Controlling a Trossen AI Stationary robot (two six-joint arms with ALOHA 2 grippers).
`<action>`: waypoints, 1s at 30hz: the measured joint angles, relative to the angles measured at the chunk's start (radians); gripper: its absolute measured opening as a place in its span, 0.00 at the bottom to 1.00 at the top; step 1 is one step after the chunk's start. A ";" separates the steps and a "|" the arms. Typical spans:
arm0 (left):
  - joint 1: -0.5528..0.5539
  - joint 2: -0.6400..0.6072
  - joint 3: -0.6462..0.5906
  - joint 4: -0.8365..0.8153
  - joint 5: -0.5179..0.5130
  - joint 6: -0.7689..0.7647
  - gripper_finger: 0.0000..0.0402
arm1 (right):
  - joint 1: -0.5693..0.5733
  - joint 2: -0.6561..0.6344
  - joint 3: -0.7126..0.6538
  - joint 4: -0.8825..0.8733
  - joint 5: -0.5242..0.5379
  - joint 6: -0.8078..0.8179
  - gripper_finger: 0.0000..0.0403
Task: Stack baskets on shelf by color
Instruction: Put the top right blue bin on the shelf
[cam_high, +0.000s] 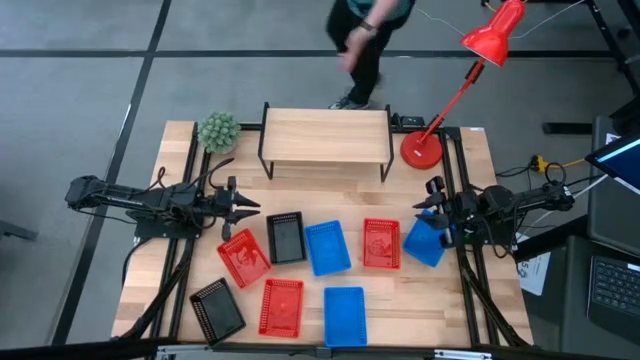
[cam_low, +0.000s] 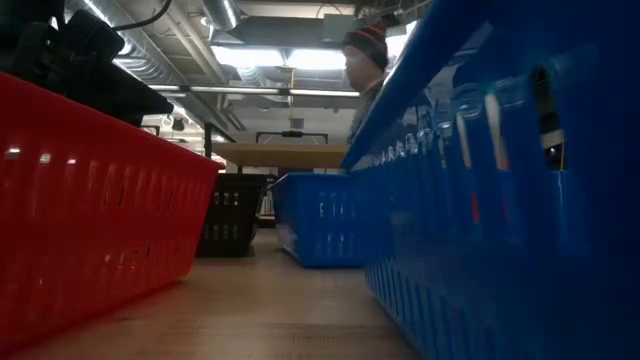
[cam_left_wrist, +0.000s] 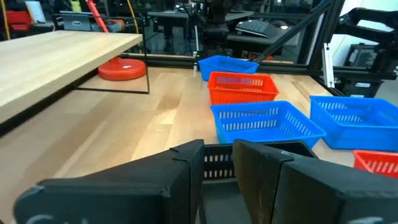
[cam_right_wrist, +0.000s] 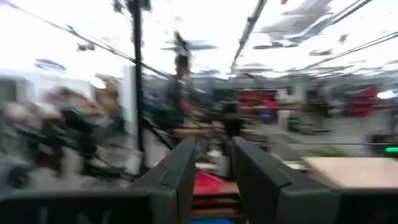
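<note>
A red desk lamp (cam_high: 470, 75) (plus plant (cam_high: 218, 131)) flanks the shelf (cam_high: 326, 136).

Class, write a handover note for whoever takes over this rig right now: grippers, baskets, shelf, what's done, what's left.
Left gripper: slightly open, empty, near the black basket.
Right gripper: above the tilted blue basket.
Shelf: holds no baskets.
Eight baskets visible, all on the table.
Done: nothing stacked.
Left: stack every basket on the shelf by colour.
</note>
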 joint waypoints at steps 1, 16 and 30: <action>0.000 0.000 0.000 0.000 0.001 0.000 0.20 | 0.000 0.000 0.000 0.018 -0.042 0.035 0.27; 0.001 0.000 0.000 0.104 -0.019 0.115 0.20 | 0.067 0.230 0.603 -0.617 -0.062 0.241 0.27; 0.001 0.000 0.000 0.105 -0.019 0.169 0.20 | 0.209 1.003 0.914 -1.520 -0.006 0.939 0.27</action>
